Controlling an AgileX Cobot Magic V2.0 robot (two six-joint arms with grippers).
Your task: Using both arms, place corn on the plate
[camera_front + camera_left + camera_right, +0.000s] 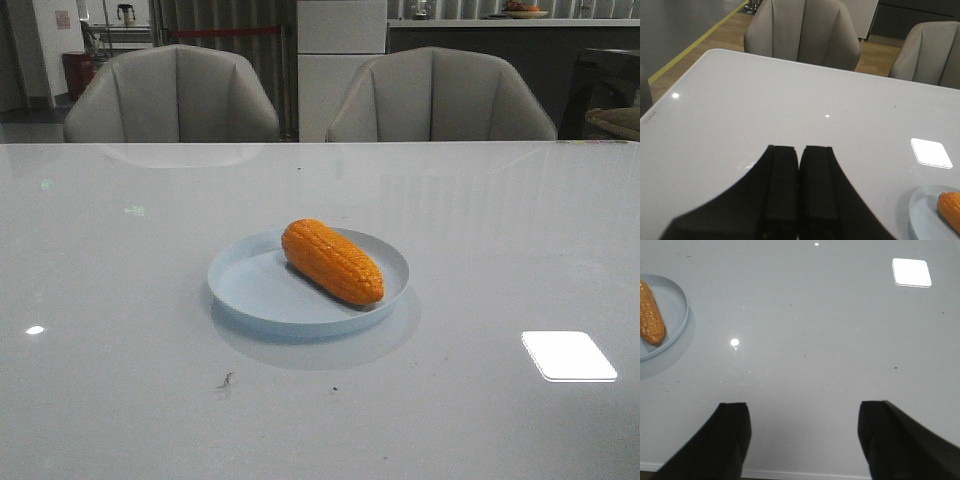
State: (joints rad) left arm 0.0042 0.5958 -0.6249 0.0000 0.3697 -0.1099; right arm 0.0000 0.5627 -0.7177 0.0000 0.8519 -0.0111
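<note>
**Corn lies on the plate, both grippers clear**

The corn (332, 261) rests inside the plate (250, 290), lying diagonally: its blunt end points to the far left, its tapered tip to the near right, close to the rim. The plate sits near the middle of the white table (120, 380), with two grey chairs (172, 95) along the far edge. No arm shows in the front view.

The left gripper (799, 190) hangs over bare tabletop to the left of the plate, its fingers pressed together with nothing between them. The right gripper (802, 440) hangs over the table to the right of the plate, its fingers spread wide and empty. Each wrist view catches only an edge of the plate and one end of the corn, well apart from the fingers.

Judging by how things lie, the placing looks done. The corn seems a light, hollow plastic piece, stiff rather than soft, with bumpy kernel rows that should give the pads some bite, though its rounded body could roll. If it had to be taken up again, the thick middle, gripped across its width, looks the safest hold; the tapered tip would likely slip out.
</note>
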